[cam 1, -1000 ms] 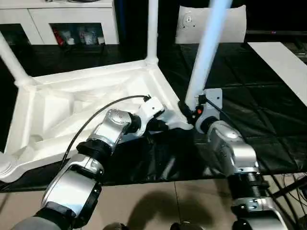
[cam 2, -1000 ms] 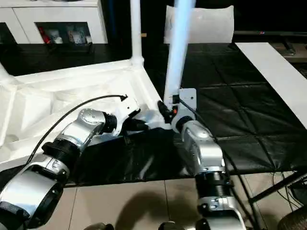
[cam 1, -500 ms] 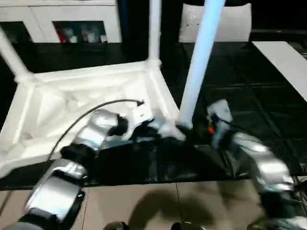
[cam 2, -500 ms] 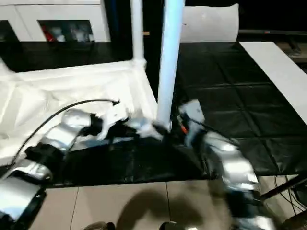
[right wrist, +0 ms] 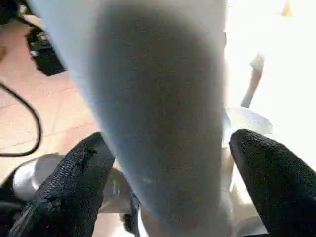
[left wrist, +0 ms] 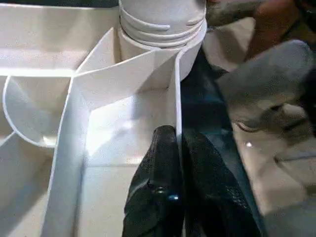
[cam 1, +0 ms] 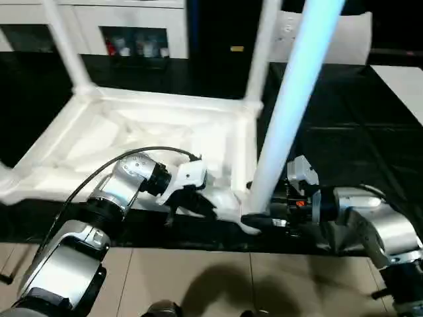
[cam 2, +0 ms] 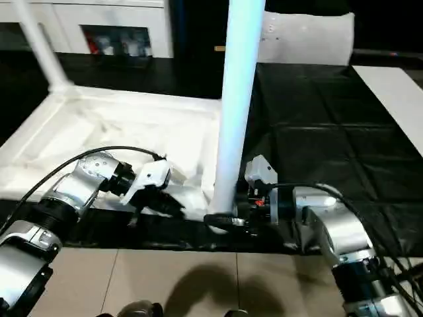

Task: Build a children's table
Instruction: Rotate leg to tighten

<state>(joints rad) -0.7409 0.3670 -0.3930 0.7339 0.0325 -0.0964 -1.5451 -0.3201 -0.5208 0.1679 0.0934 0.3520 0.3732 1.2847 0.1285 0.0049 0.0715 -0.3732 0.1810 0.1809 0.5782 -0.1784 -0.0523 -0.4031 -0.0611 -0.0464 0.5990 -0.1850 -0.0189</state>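
The children's table lies upside down, its white ribbed tabletop [cam 1: 152,132] on a black mat. Legs stand upright in the far left corner [cam 1: 63,46] and the far right corner [cam 1: 261,53]. A third leg [cam 1: 294,105] stands in the near right corner socket [cam 1: 246,221]. My left gripper [cam 1: 203,205] is shut on the thin raised rim [left wrist: 177,89] just beside that socket. My right gripper [cam 1: 263,221] reaches in from the right at the base of that leg. Its fingers [right wrist: 74,182] stand spread on either side of the leg [right wrist: 158,98], open.
A white cabinet [cam 1: 132,20] runs along the back. A small white panel with holes [cam 1: 350,33] leans at the back right, and a flat white board strip [cam 1: 404,82] lies on the black mat [cam 1: 357,125]. Beige floor tiles [cam 1: 198,277] lie in front.
The head camera has shifted. My right gripper has spread its fingers around the leg's base and now reaches in low from the right. The left gripper keeps its hold on the rim.
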